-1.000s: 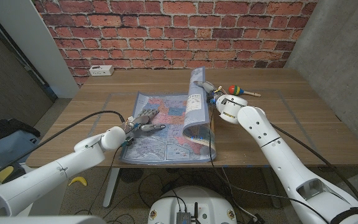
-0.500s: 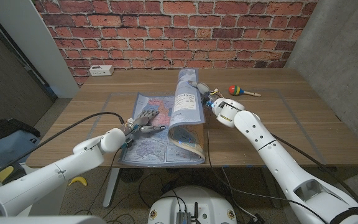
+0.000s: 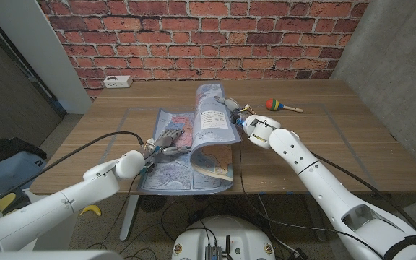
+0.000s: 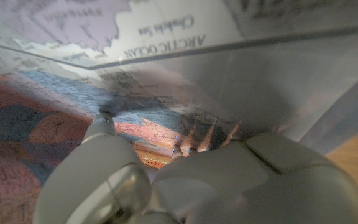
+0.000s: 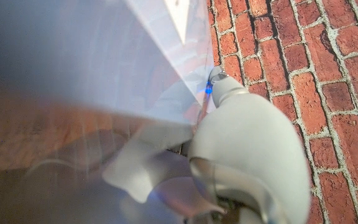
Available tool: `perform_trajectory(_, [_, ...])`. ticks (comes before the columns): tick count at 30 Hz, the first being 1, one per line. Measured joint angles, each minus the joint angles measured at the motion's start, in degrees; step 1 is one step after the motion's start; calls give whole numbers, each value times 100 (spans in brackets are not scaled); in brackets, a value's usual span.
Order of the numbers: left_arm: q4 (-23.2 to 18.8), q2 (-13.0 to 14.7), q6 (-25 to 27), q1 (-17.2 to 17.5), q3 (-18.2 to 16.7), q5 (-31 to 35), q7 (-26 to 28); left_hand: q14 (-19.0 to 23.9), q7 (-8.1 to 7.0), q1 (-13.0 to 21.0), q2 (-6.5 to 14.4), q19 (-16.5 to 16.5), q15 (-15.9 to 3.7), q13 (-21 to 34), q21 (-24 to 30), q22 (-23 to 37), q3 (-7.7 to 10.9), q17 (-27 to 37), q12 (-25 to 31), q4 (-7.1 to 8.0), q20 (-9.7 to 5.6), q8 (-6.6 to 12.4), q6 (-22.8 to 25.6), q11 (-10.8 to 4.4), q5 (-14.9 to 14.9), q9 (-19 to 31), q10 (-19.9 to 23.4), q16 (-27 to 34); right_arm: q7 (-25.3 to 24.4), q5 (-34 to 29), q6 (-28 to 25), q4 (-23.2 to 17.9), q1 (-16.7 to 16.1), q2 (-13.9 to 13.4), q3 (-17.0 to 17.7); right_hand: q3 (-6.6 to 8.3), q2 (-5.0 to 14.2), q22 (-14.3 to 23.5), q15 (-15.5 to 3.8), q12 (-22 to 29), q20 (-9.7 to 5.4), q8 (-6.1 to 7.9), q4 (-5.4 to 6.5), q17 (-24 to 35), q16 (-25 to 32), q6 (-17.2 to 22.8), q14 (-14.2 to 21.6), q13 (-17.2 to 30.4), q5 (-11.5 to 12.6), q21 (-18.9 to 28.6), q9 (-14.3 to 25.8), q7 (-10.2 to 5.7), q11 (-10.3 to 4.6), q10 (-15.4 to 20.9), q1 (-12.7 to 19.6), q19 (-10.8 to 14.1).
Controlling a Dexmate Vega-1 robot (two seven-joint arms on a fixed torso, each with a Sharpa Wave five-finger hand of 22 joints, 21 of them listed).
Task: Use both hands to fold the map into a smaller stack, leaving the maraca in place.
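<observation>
The map [image 3: 170, 162] lies spread on the wooden table [image 3: 338, 144], its left half flat. Its right half [image 3: 214, 123] stands lifted and curls over toward the left. My right hand [image 3: 237, 110] grips that raised half near its far edge; in the right wrist view the hand [image 5: 241, 149] shows against the blurred sheet [image 5: 92, 56]. My left hand [image 3: 167, 140] presses its fingers on the flat half, partly under the overhanging flap. In the left wrist view its fingers [image 4: 104, 124] touch the printed map [image 4: 36, 124]. The colourful maraca [image 3: 280, 105] lies on the table to the right of the right hand.
A white power strip [image 3: 117, 81] sits at the table's far left edge, in front of the brick wall [image 3: 208, 36]. A black cable [image 3: 100, 137] runs along my left arm. Bare wood stretches to the right of the map.
My right hand has carried the map's raised half further left, over the flat half. The left hand has stayed pressing on the map. The maraca has not moved.
</observation>
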Motion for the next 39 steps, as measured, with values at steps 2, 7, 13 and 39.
perform_trajectory(2, [0,0,0,0,0,-3,4,0,0,0,0,0,0,0,0,0,0,0,-1,0,0,0,0,0,0,0,0,0,-133,-201,-89,-33,43,-37,-72,-7,6,-6,-6,-34,16,-17,5,0,0,-44,-51,-11,0,26,-22,-10,31,-32,-6,-32])
perform_trajectory(7, [-21,11,1,26,-17,-9,12,0,0,0,0,9,0,0,0,0,0,1,9,0,-9,0,0,1,0,0,-1,-3,-242,-376,-169,-90,119,-103,-206,-32,35,-27,31,-81,53,-48,28,-71,-47,-65,-111,-68,-1,48,-53,-31,72,-73,-36,-69])
perform_trajectory(13, [-28,13,2,37,-24,-9,26,0,0,0,0,11,0,0,0,0,-24,1,10,24,-11,0,0,8,37,0,-8,-4,-378,-643,-309,-122,190,-148,-318,-22,88,-53,82,-170,85,-112,38,-278,-261,-145,-183,-150,-5,69,-105,-51,144,-181,-89,-164])
perform_trajectory(39, [-69,14,73,43,-29,-5,48,0,0,-7,53,18,0,-5,0,0,-39,2,3,8,-18,0,0,9,35,0,-9,-3,967,-524,-325,360,272,-191,-374,-1468,-212,-319,1628,-1711,995,-1506,1566,-1381,-1869,-1798,-1710,-1250,-91,-577,-964,682,1056,-2048,-4005,-1359])
